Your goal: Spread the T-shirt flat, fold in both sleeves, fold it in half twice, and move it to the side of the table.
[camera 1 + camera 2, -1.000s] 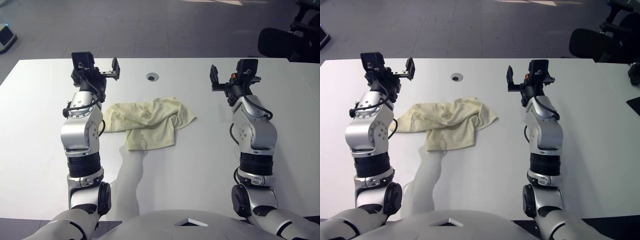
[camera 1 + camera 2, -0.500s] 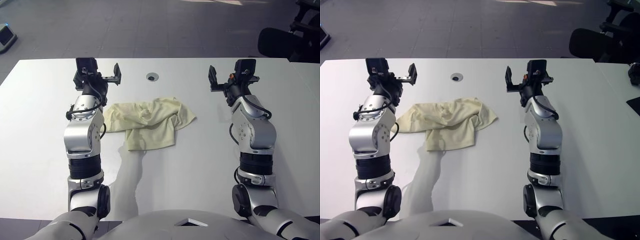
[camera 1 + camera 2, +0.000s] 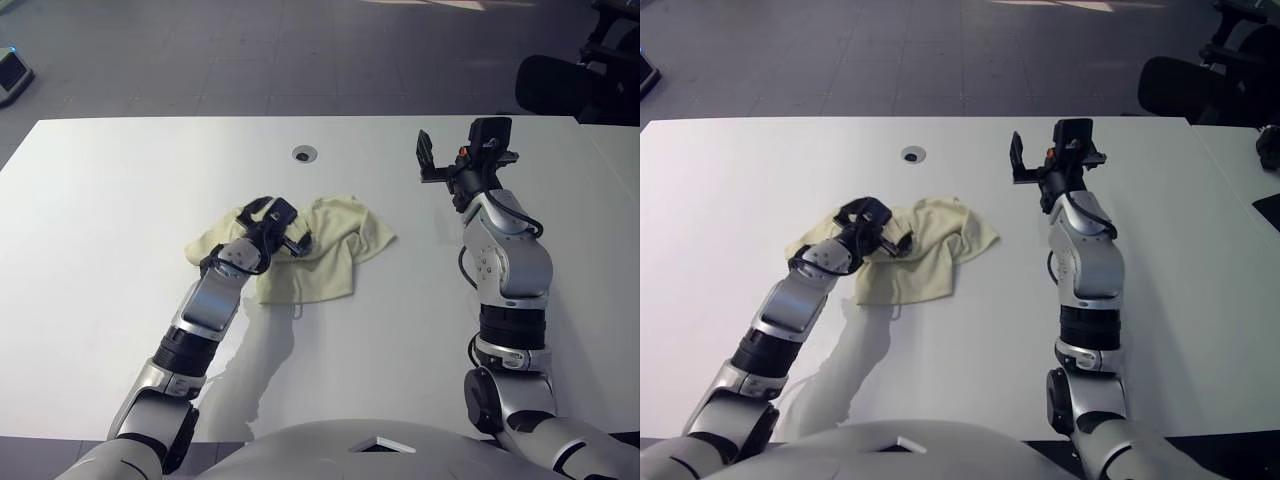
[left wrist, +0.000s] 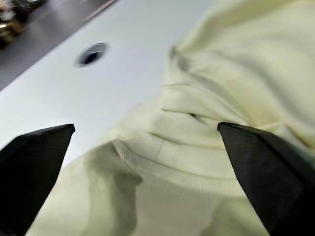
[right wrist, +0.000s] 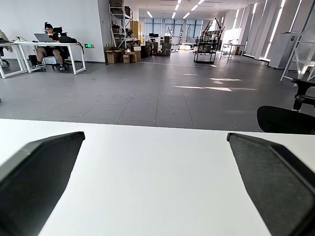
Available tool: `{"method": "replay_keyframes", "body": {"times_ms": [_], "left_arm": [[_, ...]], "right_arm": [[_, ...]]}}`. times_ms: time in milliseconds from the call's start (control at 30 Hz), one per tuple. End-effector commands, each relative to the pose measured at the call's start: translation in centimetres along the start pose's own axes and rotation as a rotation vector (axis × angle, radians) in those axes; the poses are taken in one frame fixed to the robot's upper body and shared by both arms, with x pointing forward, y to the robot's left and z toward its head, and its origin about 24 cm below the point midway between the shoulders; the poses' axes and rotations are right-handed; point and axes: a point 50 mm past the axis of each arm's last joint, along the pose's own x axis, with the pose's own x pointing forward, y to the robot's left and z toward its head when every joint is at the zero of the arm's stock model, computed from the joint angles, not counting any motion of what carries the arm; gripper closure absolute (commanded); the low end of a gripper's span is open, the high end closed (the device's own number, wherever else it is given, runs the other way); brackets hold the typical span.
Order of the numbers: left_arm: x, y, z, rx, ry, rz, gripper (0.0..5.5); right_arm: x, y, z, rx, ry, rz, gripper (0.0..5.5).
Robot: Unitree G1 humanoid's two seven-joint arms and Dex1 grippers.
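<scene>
White table (image 3: 110, 190), left hand (image 3: 283, 228) now lowered over T-shirt (image 3: 335, 262), spread wide, right hand (image 3: 462, 157) wide

On the right gripper (image 5: 155, 137) the two dark fingers (image 5: 42, 177) sit wide apart, with the white counter (image 5: 147, 172) showing between them. Past the counter's far edge there's a grey tiled floor (image 5: 147, 93) and a black chair (image 5: 285, 119) near the counter. White desks (image 5: 47, 46), shelving (image 5: 120, 24) and ceiling lights (image 5: 189, 7) are further back.
</scene>
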Motion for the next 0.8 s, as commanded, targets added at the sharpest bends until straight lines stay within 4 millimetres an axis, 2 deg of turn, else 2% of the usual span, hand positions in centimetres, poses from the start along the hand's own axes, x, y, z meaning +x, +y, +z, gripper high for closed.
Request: {"method": "replay_keyframes", "body": {"times_ms": [33,133,233,400,600,800], "left_arm": [[-1.3,-3.0,-0.7,0.03,0.032,-0.19,0.1],[-2.1,-4.2,-0.8,0.042,0.04,-0.257,0.1],[-2.5,-4.2,0.0,0.017,0.013,-0.253,0.1],[-3.2,-2.6,2.0,-0.066,-0.074,-0.205,0.1],[-4.5,1.2,4.1,-0.164,-0.157,-0.094,0.1],[-5.4,3.1,3.0,-0.135,-0.097,0.013,0.1]], "right_arm": [[-0.2,-0.6,0.3,-0.044,0.001,0.009,0.12],[-0.3,-0.8,0.2,-0.078,0.015,0.034,0.12],[-0.7,-0.7,-0.1,-0.107,0.049,0.123,0.12],[-1.4,1.1,-0.3,-0.218,0.168,0.502,0.12],[-0.9,3.3,0.5,-0.546,0.295,0.992,0.12],[-0.7,5.2,0.1,-0.792,0.38,1.297,0.12]]}}
